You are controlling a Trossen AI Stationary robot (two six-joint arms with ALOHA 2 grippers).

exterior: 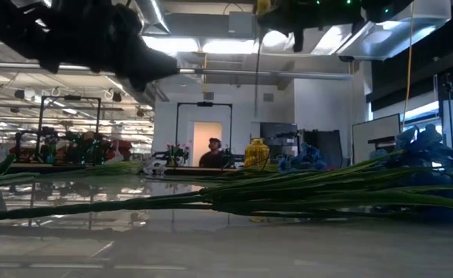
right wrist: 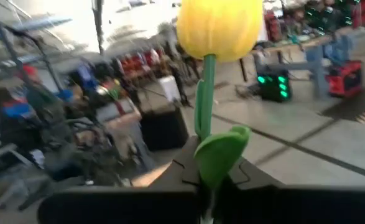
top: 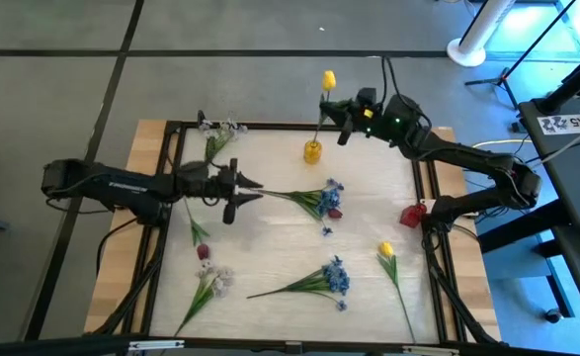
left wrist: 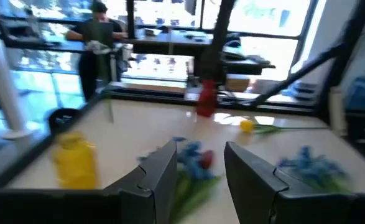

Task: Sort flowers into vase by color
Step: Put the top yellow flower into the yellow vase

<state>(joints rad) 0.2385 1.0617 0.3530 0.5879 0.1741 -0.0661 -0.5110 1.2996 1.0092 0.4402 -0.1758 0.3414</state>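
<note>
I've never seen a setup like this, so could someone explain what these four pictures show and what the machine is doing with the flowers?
Two dark robot arms work at a table. One picture looks down from above, one looks level across the tabletop, and two come from cameras on the wrists. The right gripper is shut on a yellow tulip, holding its stem over a small yellow vase. The left gripper hovers open mid-table, facing a blue cluster. More blue, white, red and yellow flowers lie scattered around, and a red vase stands at the right edge.

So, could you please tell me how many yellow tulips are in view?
2. One yellow tulip is held by the right tool above the yellow vase; the other lies on the table's near right part.
</note>
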